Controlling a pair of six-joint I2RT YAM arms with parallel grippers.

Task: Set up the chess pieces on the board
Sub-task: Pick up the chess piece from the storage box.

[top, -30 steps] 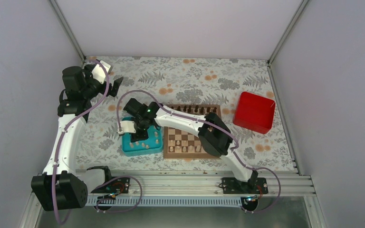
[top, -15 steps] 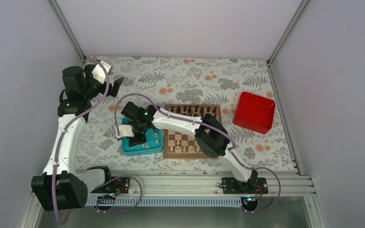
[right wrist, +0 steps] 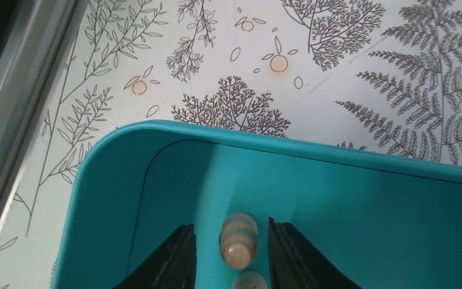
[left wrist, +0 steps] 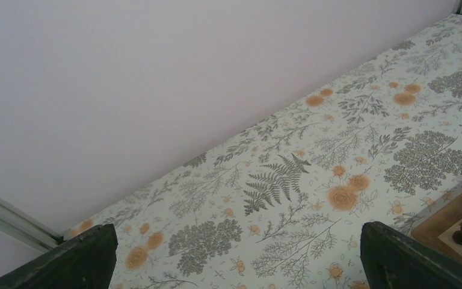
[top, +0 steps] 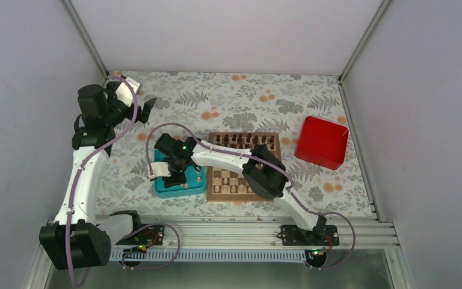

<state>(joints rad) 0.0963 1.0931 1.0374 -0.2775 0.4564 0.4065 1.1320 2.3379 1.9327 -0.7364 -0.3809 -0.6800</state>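
Floral-patterned cloth covers the table point(top: 228, 96) inside a plain pale enclosure, and on it you have a red box point(top: 321, 142) at the far right, well apart from the work. Left of it lies the board point(top: 234, 197), with dark pieces point(top: 243, 139) lined along its far rows and a number of pale chess pieces point(top: 231, 188) standing on its near rows, though how many squares are filled is too small to count. Just beside the board's left edge sits the teal tray point(top: 177, 191), where your right arm reaches across. Your left gripper point(left wrist: 240, 256) is raised near the far-left corner, its fingers spread wide with nothing between them. Your right gripper point(right wrist: 231, 241) is down inside the tray near its corner, fingers parted on either side of one upright pale piece point(right wrist: 238, 239) with a sliver of teal showing on each side, so it is not yet clamped. A second pale piece point(right wrist: 248, 282) stands just in front of it at the bottom edge of the wrist view. By my reading you are partway through: the dark side looks set, the pale side is started, and at least these two pieces are left to carry over.
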